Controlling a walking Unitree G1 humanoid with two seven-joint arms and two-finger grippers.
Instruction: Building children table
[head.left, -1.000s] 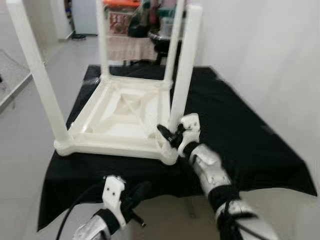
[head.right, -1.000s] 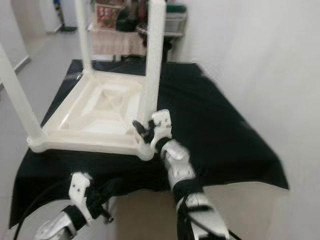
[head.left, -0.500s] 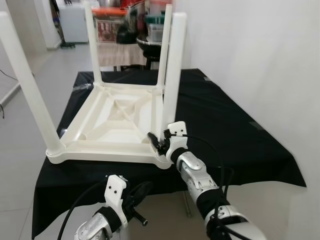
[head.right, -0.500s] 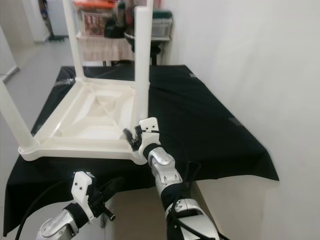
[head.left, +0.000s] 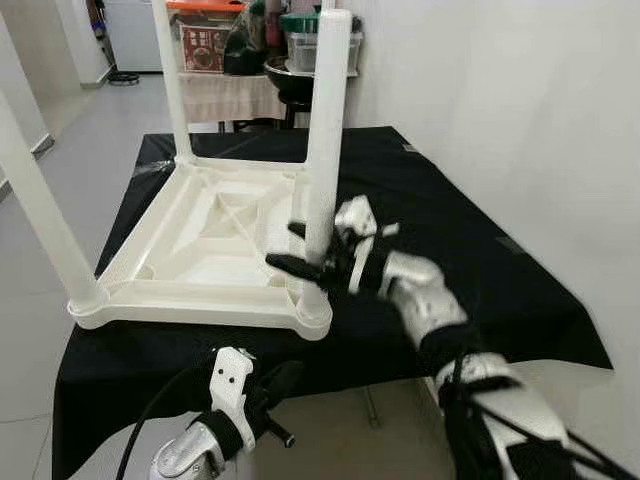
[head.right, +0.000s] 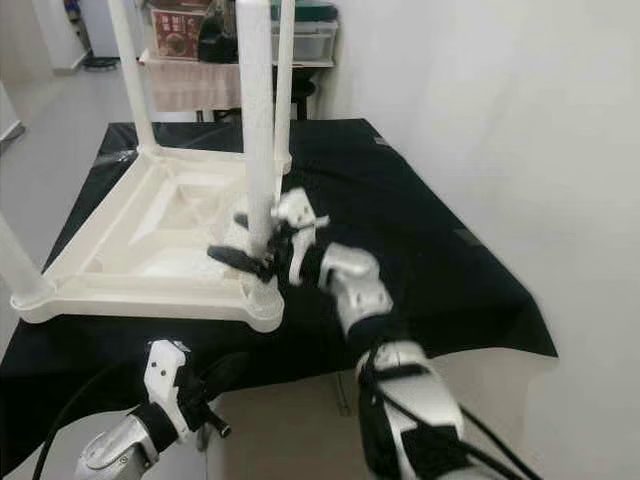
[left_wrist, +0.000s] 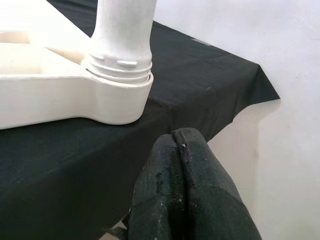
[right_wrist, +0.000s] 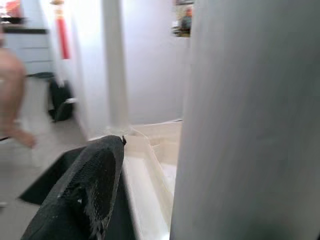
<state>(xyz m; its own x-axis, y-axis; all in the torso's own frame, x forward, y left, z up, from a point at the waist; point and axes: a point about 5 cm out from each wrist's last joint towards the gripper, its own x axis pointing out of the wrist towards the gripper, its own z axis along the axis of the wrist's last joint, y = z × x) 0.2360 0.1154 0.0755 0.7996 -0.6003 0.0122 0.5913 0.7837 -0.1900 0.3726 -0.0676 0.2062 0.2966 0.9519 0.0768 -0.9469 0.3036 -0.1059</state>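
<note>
Right hand (head.left: 305, 250) straddles table leg (head.left: 325, 120) — apparently ungripped.

I see the overturned table (head.left: 225, 235) in smooth, slightly glossy cream plastic, its leg (left_wrist: 122, 35) faintly scuffed. Matt black cloth (head.left: 450, 230) covers the surface. My left pincer (left_wrist: 182, 200) has rough, grainy black rubber pads.

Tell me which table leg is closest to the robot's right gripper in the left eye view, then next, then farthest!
Starting from the right gripper:
1. Near-right leg, between its fingers.
2. Near-left leg, at the front left corner.
3. Far-left leg, at the back corner.
</note>
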